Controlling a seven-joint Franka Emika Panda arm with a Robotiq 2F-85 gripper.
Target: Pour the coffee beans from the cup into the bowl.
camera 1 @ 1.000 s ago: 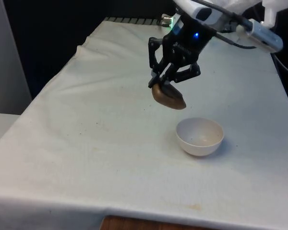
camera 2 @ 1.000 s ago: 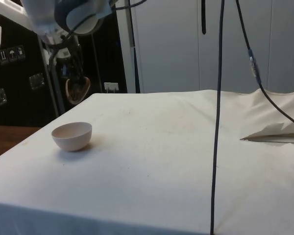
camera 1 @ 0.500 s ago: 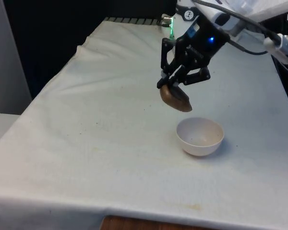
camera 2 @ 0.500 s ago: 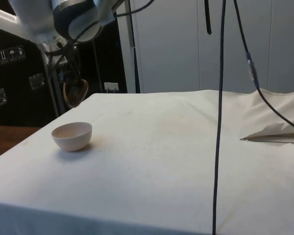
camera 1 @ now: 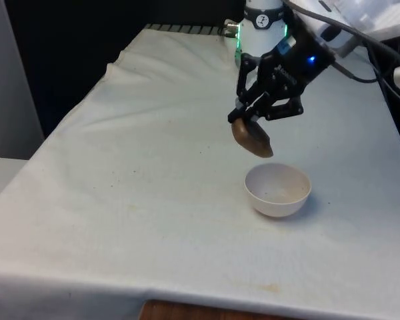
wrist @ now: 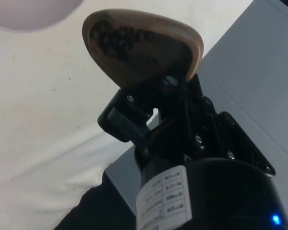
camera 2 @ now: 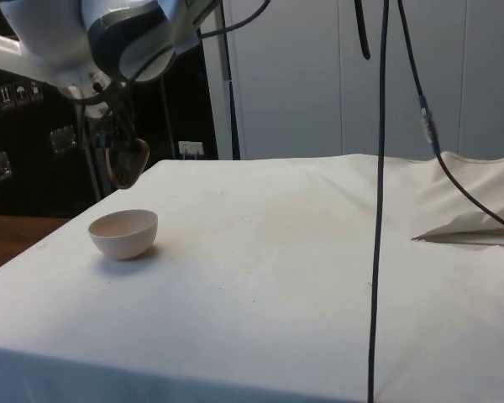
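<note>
My black gripper is shut on the rim of a brown wooden cup, held tilted in the air above the table. The cup hangs just above and behind the white bowl, towards the front view's left of it. Dark coffee beans lie inside the cup, gathered near its lower lip. The bowl stands on the white cloth with nothing dark visible inside. In the wrist view a pale curve of the bowl shows beyond the cup.
The white cloth covers the table, with open room on the front view's left of the bowl. A black cable hangs down in the side view. A fold of cloth rises at the table's far side.
The gripper has carried the cup towards the front view's right and closer to the bowl, and the cup has tipped further over.
</note>
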